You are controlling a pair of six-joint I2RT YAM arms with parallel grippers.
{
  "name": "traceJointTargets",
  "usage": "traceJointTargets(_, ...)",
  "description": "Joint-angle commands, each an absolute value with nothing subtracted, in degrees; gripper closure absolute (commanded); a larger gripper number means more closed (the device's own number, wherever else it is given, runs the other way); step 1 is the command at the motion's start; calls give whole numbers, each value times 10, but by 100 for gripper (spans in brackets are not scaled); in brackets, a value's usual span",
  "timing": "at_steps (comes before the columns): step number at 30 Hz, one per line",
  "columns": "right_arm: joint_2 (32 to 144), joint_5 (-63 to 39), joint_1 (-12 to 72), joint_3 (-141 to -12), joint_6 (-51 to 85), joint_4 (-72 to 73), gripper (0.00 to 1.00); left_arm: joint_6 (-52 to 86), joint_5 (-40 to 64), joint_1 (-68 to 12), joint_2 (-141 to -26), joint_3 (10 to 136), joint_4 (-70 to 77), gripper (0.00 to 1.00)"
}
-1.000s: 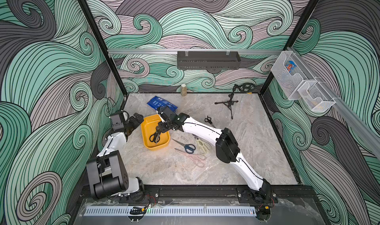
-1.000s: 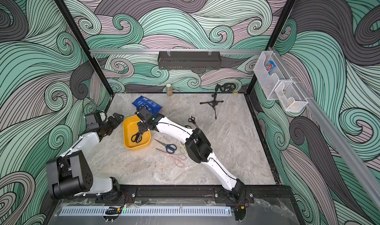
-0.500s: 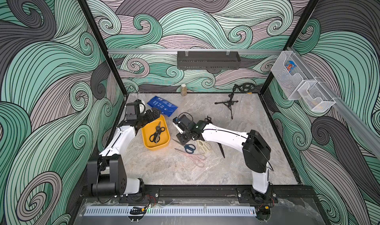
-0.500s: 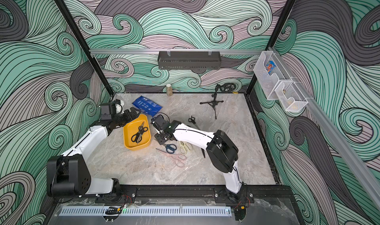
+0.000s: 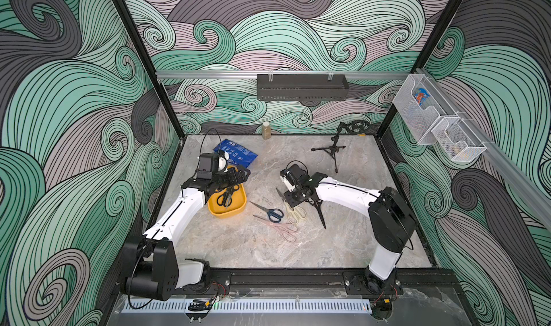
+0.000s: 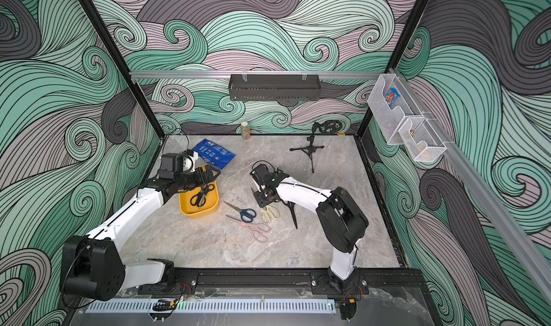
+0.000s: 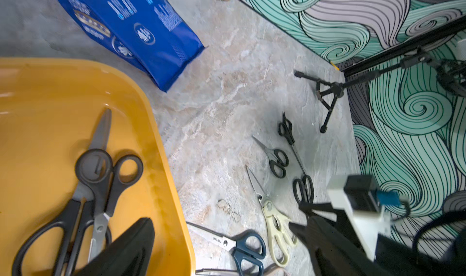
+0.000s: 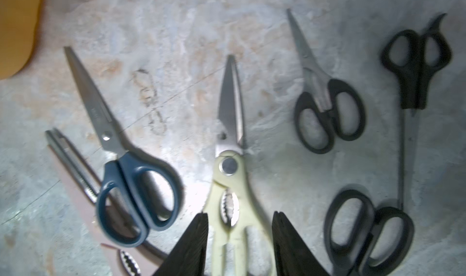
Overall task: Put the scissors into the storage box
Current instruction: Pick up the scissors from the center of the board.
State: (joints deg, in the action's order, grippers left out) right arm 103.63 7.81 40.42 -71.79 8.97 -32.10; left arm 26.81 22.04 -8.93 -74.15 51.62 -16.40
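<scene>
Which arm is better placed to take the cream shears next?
Right: the right gripper hangs open over the cream shears, handles between its fingers; the left gripper is over the storage box.

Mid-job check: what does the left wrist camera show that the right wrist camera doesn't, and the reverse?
Left wrist only: the inside of the box, with black-handled scissors lying in it, plus the blue bag and the tripod.
Right wrist only: the open jaws of the right gripper, with the handles of the cream shears seen between them.
Both: the cream shears, the blue-handled scissors and three black pairs on the table, outside the box.
</scene>
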Motion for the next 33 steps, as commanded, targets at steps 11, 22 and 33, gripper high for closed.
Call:
traceJointTargets(11, 1156, 72, 352, -837, -42, -367, 60, 239, 200, -131, -763, 513, -198, 2)
traceJointTargets(22, 1227, 128, 352, -924, -96, -441, 73, 225, 160, -127, -747, 505, -201, 1)
traceJointTargets(33, 1234, 107, 354, -934, -110, -453, 72, 221, 143, -117, -735, 497, -201, 1)
